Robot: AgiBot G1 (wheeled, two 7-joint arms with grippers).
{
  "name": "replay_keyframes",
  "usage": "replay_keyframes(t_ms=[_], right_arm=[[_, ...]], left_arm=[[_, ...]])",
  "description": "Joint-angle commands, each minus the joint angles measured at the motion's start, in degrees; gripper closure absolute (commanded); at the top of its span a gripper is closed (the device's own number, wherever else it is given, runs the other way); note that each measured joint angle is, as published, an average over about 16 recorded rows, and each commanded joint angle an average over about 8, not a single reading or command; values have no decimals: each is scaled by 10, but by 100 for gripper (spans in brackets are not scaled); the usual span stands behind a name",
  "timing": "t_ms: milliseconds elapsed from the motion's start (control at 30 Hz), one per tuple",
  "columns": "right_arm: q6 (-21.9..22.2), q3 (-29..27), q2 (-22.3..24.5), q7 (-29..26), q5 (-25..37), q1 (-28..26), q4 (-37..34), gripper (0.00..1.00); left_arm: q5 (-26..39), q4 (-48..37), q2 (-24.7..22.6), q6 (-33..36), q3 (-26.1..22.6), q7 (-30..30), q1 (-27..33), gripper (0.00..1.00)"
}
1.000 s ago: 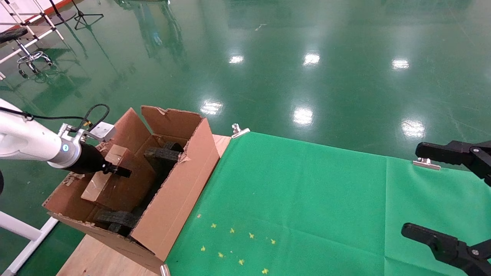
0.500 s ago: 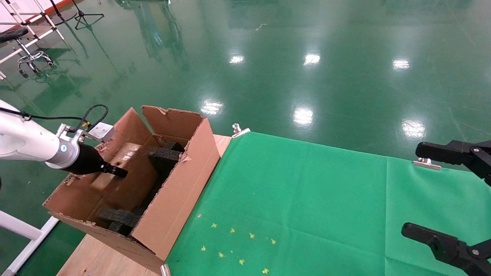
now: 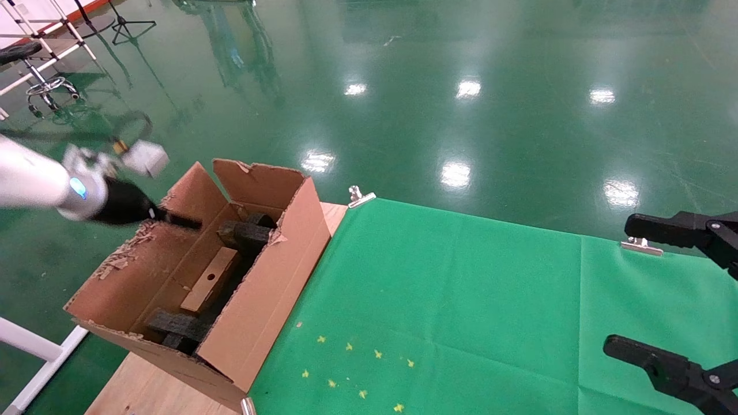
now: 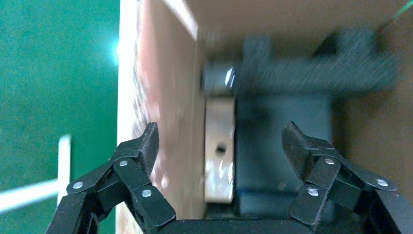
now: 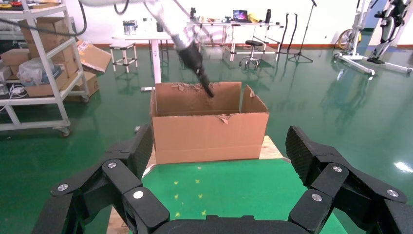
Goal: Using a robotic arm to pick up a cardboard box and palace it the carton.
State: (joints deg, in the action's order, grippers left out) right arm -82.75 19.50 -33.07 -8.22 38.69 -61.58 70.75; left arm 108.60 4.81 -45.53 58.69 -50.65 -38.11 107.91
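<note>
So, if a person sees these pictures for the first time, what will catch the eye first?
Probably the carton, large and torn-edged, on the table's left end beside the green cloth. Inside it the cardboard box lies free among black foam pieces, its round hole facing up. The left gripper hovers open above the carton's far-left rim, while the right gripper waits open at the table's right.
</note>
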Motion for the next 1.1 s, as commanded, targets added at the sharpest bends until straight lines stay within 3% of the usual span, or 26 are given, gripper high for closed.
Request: replay_keyframes(t_ms=[33,433,833,1100], right_arm=[[0,0,0,0,0,0,0,0],[0,0,0,0,0,0,0,0],[0,0,0,0,0,0,0,0],[0,0,0,0,0,0,0,0]], left_arm=[[-10,14,13,18,7,11,23,0],[-18,58,35,49,14,25,66,0],[-25,56,32,48,17,28,50,0],[-93,122,39,71,52,53,-3,0]])
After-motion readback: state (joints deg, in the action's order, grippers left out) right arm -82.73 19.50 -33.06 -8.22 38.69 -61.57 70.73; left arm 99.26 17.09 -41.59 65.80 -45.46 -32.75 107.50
